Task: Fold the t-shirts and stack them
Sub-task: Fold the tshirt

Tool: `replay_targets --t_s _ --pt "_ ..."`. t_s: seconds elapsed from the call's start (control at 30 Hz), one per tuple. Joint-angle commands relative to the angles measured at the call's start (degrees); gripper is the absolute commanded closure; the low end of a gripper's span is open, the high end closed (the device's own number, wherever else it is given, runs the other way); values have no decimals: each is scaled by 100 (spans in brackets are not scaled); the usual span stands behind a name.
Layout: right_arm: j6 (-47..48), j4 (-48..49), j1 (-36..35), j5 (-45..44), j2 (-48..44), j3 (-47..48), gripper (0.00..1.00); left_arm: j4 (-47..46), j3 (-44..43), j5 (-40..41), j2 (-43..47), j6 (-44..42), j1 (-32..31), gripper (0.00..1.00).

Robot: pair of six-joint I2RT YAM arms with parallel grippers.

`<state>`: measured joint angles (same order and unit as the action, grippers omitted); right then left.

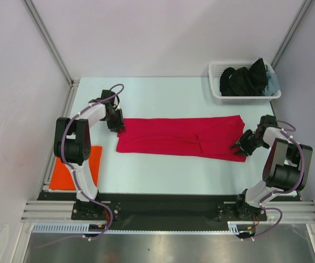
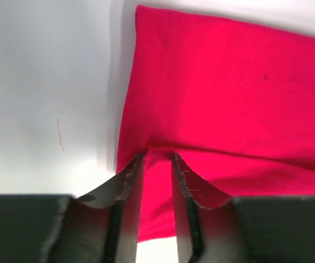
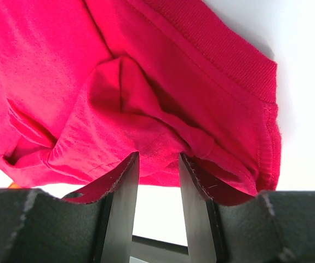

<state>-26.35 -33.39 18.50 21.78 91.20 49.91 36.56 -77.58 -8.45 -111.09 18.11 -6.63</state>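
Observation:
The crimson red t-shirt (image 1: 179,137) lies on the table folded into a long strip running left to right. My left gripper (image 1: 118,128) is at its left end, and in the left wrist view (image 2: 157,155) it is closing on a puckered bit of the red cloth (image 2: 228,93). My right gripper (image 1: 241,147) is at the strip's right end; in the right wrist view (image 3: 158,155) its jaws are part open at a bunched fold of the red shirt (image 3: 119,104) near the ribbed collar. The orange t-shirt (image 1: 69,170) lies folded at the near left, partly under the left arm.
A white lattice basket (image 1: 218,96) with dark clothes stands at the back right corner. White walls close in the table on the left, back and right. A black rail runs along the near edge.

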Motion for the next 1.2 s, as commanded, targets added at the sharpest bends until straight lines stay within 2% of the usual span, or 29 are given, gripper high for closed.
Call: replay_targets --t_s 0.0,0.03,0.13,0.17,0.47,0.93,1.07,1.17 --pt "86 -63 22 63 12 142 60 27 -310 142 -176 -176 -40 70" --pt "86 -63 22 54 -5 150 60 36 -336 150 -211 -185 -40 73" --pt "104 -98 31 37 -14 150 59 123 -407 352 -203 -167 -40 96" --pt "112 -115 31 37 -14 151 59 141 -416 431 -177 -150 -31 100" --pt "77 -151 57 72 21 291 58 317 -170 1319 403 52 -13 100" --pt "-186 262 92 379 126 142 60 229 -135 1091 237 105 31 100" --pt "-239 262 48 415 126 168 65 212 -126 1126 201 114 31 99" --pt "-300 298 48 493 161 203 78 203 -117 1126 166 105 31 99"
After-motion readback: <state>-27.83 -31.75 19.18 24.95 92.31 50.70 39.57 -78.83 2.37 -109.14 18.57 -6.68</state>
